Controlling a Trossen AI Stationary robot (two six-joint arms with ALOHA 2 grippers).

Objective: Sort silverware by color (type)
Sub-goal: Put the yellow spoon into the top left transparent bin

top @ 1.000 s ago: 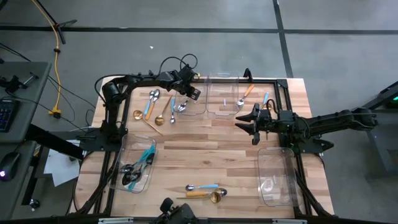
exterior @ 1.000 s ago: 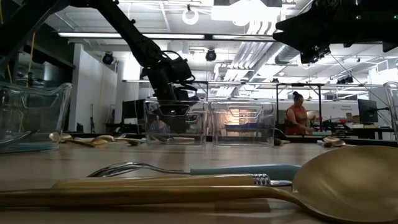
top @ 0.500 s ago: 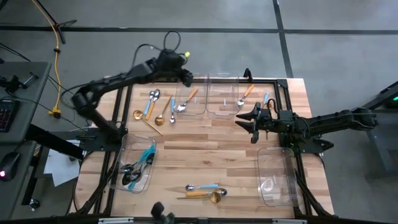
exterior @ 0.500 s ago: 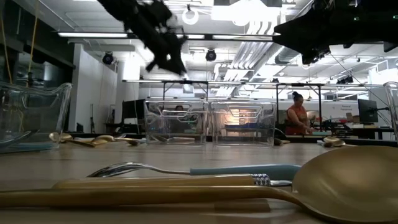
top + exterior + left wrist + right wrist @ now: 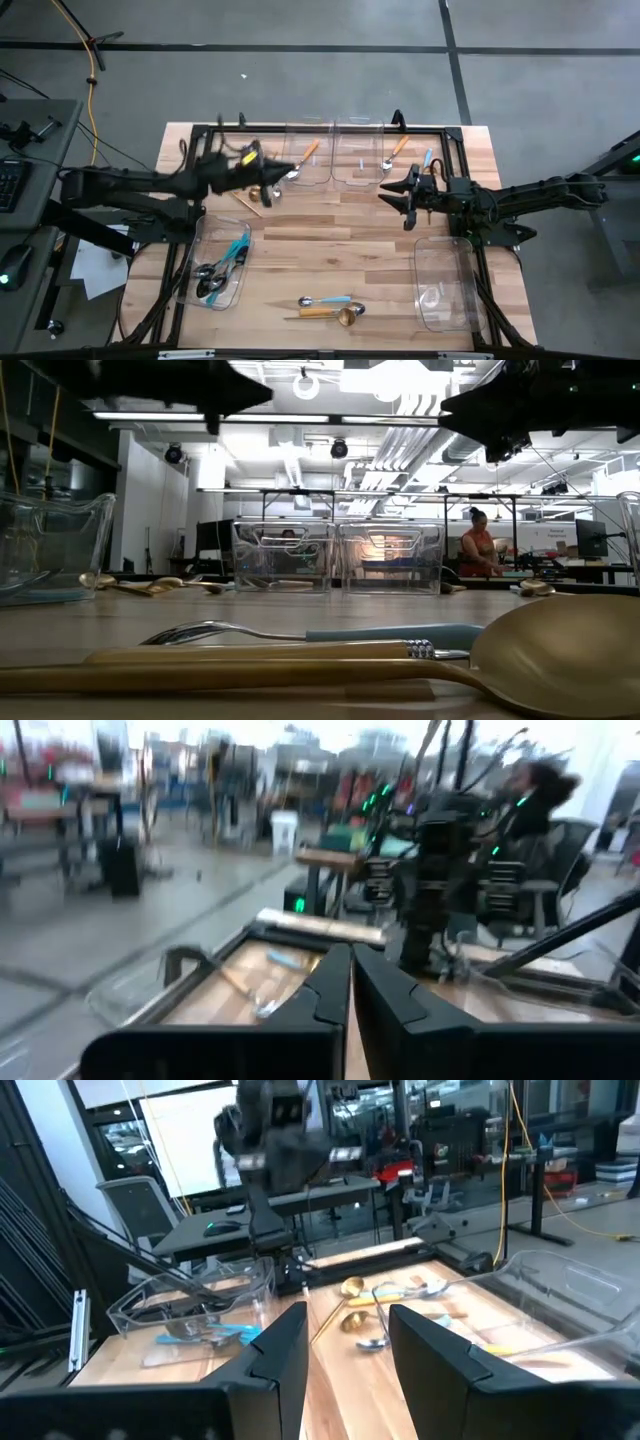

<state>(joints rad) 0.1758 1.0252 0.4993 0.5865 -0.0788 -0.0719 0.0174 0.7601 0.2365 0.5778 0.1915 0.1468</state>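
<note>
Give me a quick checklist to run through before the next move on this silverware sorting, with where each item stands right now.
1. Left hand empty: ok, fingers shut together, nothing between them.
2. Right hand ready: ok, open, empty, hovering mid-table.
3. Loose pieces left: not ok, a blue-handled fork and a gold spoon with orange handle lie at the near edge.
4. Clear plastic bin on the left sorted: cannot tell; it holds dark-headed, blue-handled utensils.
5. Clear bin on the right free: ok, nothing visible in it.
</note>
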